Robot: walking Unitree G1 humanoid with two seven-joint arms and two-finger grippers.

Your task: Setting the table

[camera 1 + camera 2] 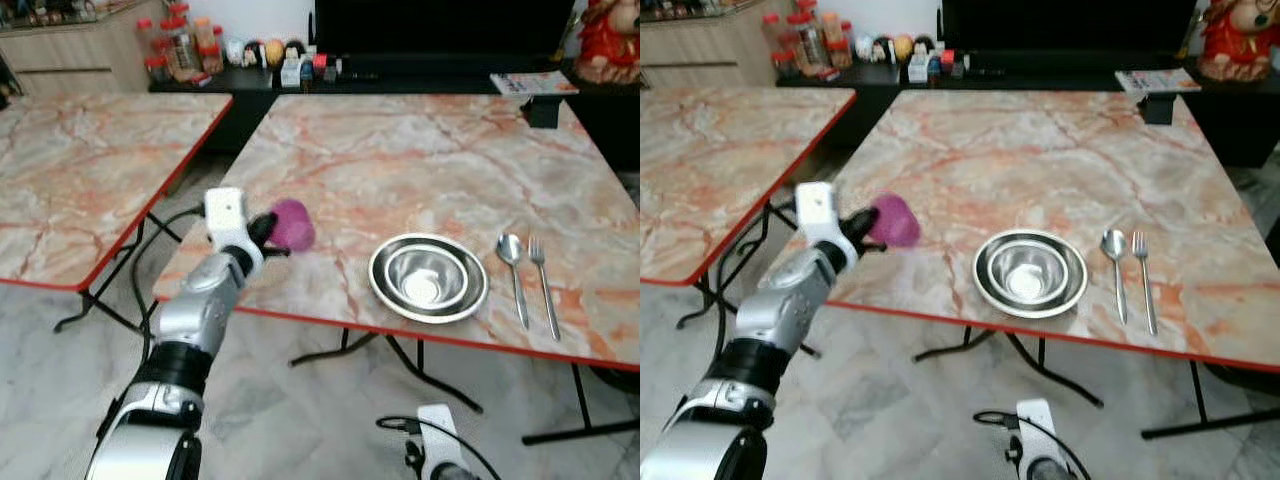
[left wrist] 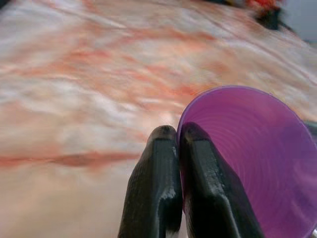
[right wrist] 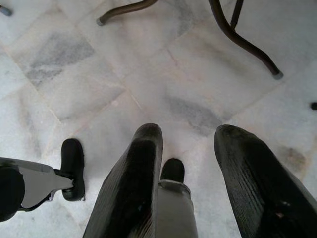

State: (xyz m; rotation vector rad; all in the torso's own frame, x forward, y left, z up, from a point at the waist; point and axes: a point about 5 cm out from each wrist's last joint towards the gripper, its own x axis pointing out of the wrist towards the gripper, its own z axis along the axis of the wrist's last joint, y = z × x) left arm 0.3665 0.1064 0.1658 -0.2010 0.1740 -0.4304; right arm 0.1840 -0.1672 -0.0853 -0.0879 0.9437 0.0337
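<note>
The left gripper point(image 2: 177, 136) pinches the rim of the purple cup point(image 1: 292, 224) above the marble table's point(image 1: 400, 160) near-left edge, well left of the steel bowls point(image 1: 428, 277), spoon point(image 1: 512, 262) and fork point(image 1: 542, 280), while the right gripper point(image 3: 190, 139) hangs low with its fingers parted above the floor.

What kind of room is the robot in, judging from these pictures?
Probably a home dining area. Two marble-patterned folding tables stand on a pale tiled floor, one laid with a steel bowl, spoon and fork. A low dark cabinet behind holds jars and small ornaments.
</note>
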